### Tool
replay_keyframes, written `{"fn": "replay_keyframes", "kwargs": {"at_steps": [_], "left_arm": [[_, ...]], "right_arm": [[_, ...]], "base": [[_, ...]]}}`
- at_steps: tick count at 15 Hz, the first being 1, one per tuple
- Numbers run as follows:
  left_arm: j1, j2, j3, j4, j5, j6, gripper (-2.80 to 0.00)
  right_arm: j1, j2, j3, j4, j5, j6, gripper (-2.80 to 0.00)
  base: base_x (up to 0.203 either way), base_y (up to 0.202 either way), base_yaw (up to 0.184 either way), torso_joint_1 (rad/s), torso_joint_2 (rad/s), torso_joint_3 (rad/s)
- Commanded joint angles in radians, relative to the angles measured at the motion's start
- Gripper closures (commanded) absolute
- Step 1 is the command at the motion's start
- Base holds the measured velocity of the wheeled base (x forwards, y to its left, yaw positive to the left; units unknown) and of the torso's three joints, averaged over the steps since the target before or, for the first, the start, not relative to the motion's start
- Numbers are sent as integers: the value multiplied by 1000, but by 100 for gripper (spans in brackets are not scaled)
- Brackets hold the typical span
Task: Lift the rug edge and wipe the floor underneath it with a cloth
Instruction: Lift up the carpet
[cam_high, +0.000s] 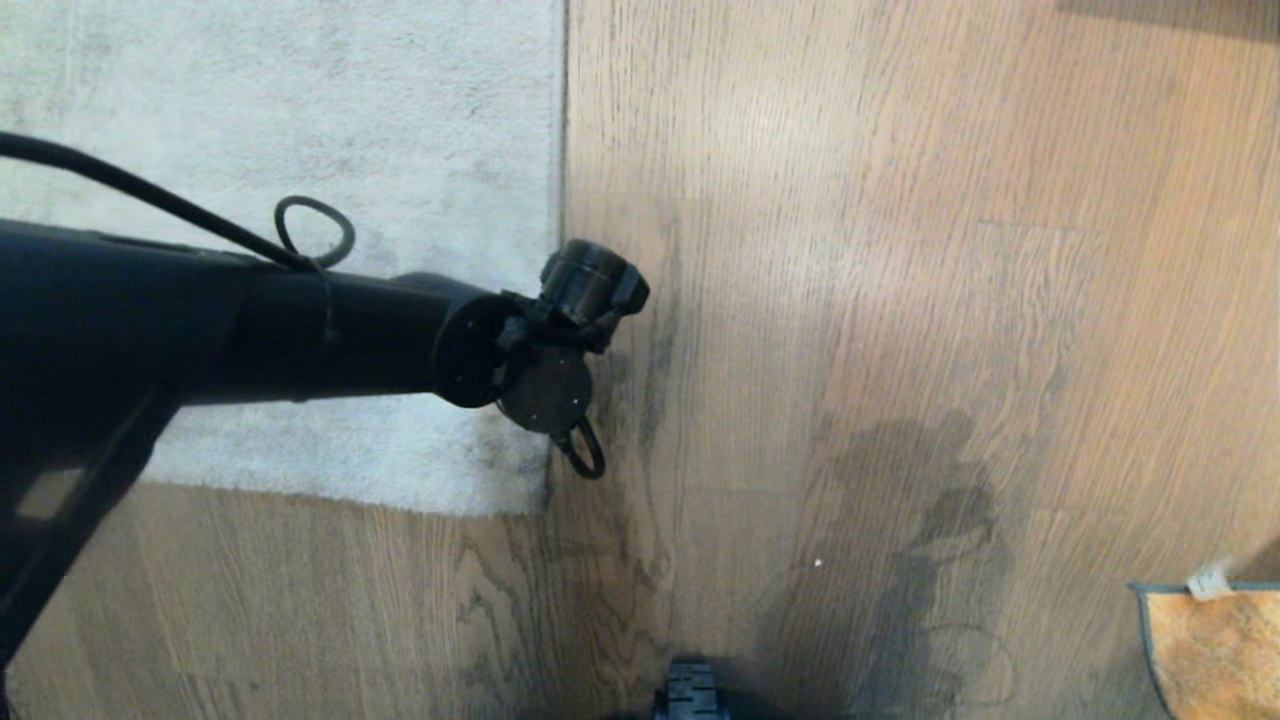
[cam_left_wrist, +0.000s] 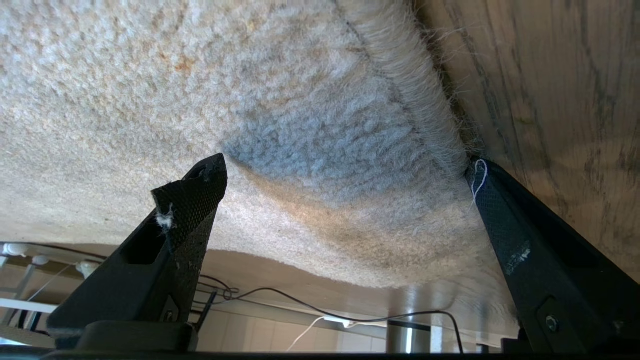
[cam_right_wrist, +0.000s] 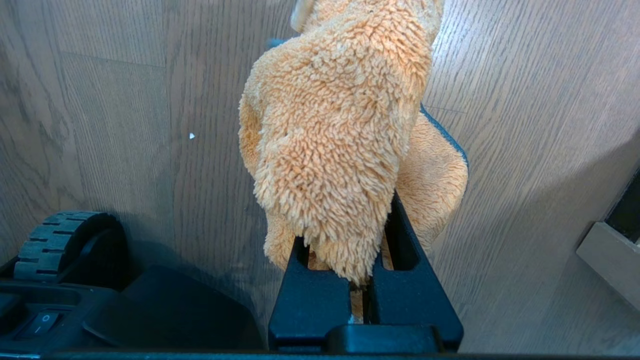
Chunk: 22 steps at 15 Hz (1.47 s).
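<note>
With the left gripper spread wide over the pale grey short-pile rug edge on the wood-grain plank floor, one finger may skid off instead of sliding under, while the right gripper clenches the fuzzy orange-tan cloth.

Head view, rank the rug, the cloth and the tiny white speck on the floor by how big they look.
Largest to smallest in the head view:
1. The rug, filling the upper left, partly hidden by the left arm.
2. The cloth, only a corner showing at the lower right edge, so its full size is unsure.
3. The white speck on the floor.
</note>
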Motion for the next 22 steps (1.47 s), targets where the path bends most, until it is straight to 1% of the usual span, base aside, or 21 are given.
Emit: {"fn": "replay_keyframes", "kwargs": {"at_steps": [1, 5, 7, 16, 22], "left_arm": [[-6, 19, -25, 0, 3, -2, -280], [-22, 28, -51, 0, 0, -4, -280], [-33, 33, -61, 2, 1, -16, -280], [-27, 62, -78, 0, 5, -18, -280], [28, 61, -69, 3, 15, -2, -280]], "right_arm": [[0, 1, 0, 0, 1, -1, 0], [0, 1, 0, 0, 1, -1, 0], [0, 1, 0, 0, 0, -1, 0], [0, 1, 0, 0, 1, -1, 0], [0, 1, 0, 0, 1, -1, 0]], "base": [[0, 0, 0, 0, 0, 0], [0, 0, 0, 0, 0, 0], [0, 0, 0, 0, 0, 0], [0, 0, 0, 0, 0, 0], [0, 0, 0, 0, 0, 0]]}}
